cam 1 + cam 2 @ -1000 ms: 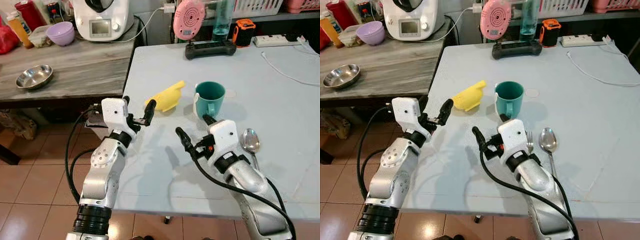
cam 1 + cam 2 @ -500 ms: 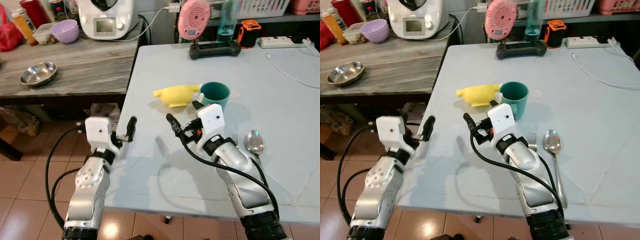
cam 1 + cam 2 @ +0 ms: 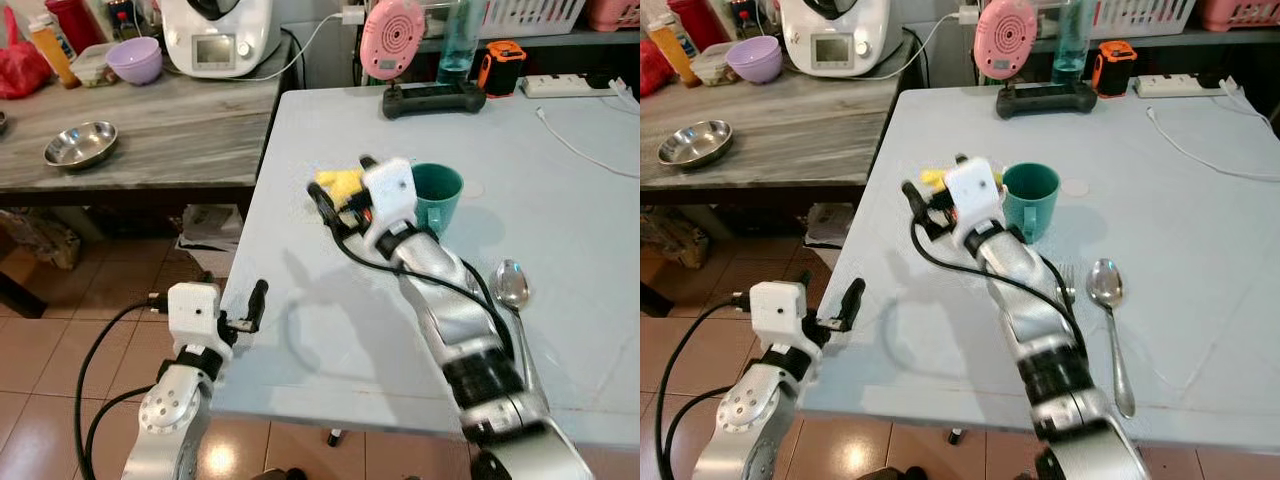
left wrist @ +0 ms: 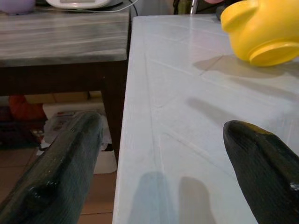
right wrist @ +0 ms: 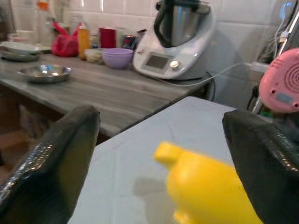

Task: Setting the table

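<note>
A yellow spouted dish (image 5: pixel 205 191) lies on the pale blue table (image 3: pixel 330 340), just left of a green mug (image 3: pixel 437 195). My right gripper (image 3: pixel 342 186) is stretched forward over the table and stands open. Its two fingers are above the yellow dish, which they partly hide; whether they touch it I cannot tell. A spoon (image 3: pixel 508 285) and a fork (image 3: pixel 1065 280) lie right of my right arm. My left gripper (image 3: pixel 250 312) is low at the table's front-left edge, open and holding nothing. The yellow dish (image 4: pixel 261 30) lies well ahead of it.
A grey wooden counter (image 3: pixel 150 150) adjoins the table on the left, with a steel bowl (image 3: pixel 78 143), a purple bowl (image 3: pixel 134 60) and a white kitchen machine (image 3: pixel 220 35). At the table's far edge are a pink fan (image 3: pixel 390 38), a black controller (image 3: pixel 433 98) and a white cable (image 3: pixel 575 145).
My right arm has reached forward until its open fingers are above the yellow dish. My left arm has drawn back from the dish to the table's front-left edge.
</note>
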You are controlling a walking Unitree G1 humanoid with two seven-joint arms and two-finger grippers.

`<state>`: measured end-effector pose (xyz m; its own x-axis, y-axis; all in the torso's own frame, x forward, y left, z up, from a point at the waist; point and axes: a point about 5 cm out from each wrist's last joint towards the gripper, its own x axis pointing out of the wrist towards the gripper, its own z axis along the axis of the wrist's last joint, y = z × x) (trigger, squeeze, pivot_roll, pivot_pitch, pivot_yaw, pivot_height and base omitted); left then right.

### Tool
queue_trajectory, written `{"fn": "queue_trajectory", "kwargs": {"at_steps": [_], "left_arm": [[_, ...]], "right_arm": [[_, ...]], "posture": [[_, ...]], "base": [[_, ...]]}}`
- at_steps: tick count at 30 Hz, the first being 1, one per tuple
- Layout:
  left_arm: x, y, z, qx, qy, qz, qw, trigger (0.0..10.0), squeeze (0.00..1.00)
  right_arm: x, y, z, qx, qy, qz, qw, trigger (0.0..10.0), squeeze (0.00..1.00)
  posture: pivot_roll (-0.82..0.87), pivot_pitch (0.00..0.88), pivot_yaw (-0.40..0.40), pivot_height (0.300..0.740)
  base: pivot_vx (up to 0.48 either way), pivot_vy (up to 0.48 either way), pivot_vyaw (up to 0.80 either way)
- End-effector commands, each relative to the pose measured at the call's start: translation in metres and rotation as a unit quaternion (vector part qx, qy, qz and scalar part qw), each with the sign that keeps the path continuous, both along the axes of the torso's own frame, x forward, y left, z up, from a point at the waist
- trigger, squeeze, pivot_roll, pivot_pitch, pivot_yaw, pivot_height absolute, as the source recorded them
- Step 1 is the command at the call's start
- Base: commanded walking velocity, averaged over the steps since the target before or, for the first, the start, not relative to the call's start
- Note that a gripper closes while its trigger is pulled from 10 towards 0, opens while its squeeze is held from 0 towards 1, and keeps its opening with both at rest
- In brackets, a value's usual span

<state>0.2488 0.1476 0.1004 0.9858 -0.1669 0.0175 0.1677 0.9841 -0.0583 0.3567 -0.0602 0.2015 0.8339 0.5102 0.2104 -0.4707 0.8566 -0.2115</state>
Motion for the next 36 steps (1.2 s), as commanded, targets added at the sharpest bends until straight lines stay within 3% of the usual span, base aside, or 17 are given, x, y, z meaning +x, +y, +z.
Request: {"fn": "queue_trajectory", "kwargs": {"at_steps": [1,9,20,28,36], "left_arm": [[-0.002,0.004,0.004,0.007,-0.005,0.001,1.0,10.0,0.0],[-0.016,-0.003,0.002,-0.002,0.007,-0.023,1.0,10.0,0.0],[-0.021,-0.003,0.002,-0.001,0.018,-0.033,0.999,10.0,0.0],[-0.021,-0.003,0.003,-0.001,0.02,-0.034,0.999,10.0,0.0],[-0.018,-0.004,0.004,-0.002,0.02,-0.035,0.999,10.0,0.0]], "right_arm": [[0.003,0.004,-0.001,-0.001,0.001,-0.003,1.0,10.0,0.03],[0.027,0.01,0.01,0.012,0.033,-0.033,0.999,10.0,0.0],[0.039,0.011,0.008,0.038,0.077,-0.045,0.995,10.0,0.0],[0.032,0.009,-0.012,0.044,0.097,-0.032,0.994,10.0,0.0],[0.012,0.004,-0.04,0.041,0.112,-0.021,0.993,10.0,0.0]], "posture": [[-0.06,0.142,0.095,0.74],[-0.04,0.161,0.085,0.74],[-0.02,0.17,0.09,0.74],[-0.02,0.168,0.089,0.74],[-0.03,0.167,0.093,0.74]], "base": [[0.0,0.0,0.0],[0.0,0.0,0.0],[0.0,0.0,0.0],[0.0,0.0,0.0],[0.0,0.0,0.0]]}}
